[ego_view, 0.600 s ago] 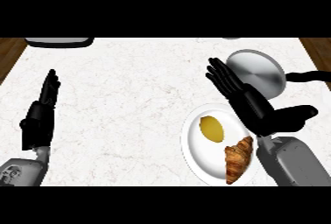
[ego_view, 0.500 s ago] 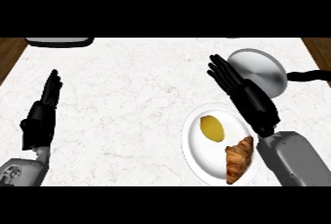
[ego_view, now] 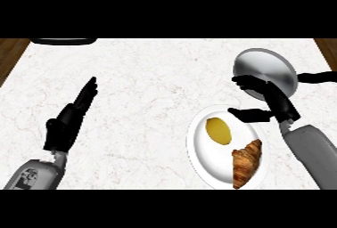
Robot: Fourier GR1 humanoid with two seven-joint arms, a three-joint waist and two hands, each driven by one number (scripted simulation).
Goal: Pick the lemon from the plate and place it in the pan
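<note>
- I see the lemon [ego_view: 218,130] as a smooth, matte yellow oval with a darker yellow middle, lying on the upper left part of the plate [ego_view: 201,162], nothing touching it.
- The plate is plain white, glossy and round, though it reads taller than wide from my head view; it sits on the bench [ego_view: 151,84] at the lower right.
- A croissant [ego_view: 245,161] shares the plate, golden brown with ridged, flaky-looking segments, lying just beside the lemon toward the lower right, apart from it.
- The pan [ego_view: 263,69] is a round, brushed grey metal dish with a dark handle running off to the right; it stands beyond the plate, near the bench's far right.
- My right hand [ego_view: 266,95] hangs between pan and plate: its fingers are curled loosely over the pan's near rim, the thumb juts left above the plate's top edge, and it has hold of nothing.
- My left hand [ego_view: 69,120] rests well apart at the left, fingers straight and together, pointing up and away, empty.
- The bench top is pale marble with faint brownish veins; brown wood shows past its left and right edges.
</note>
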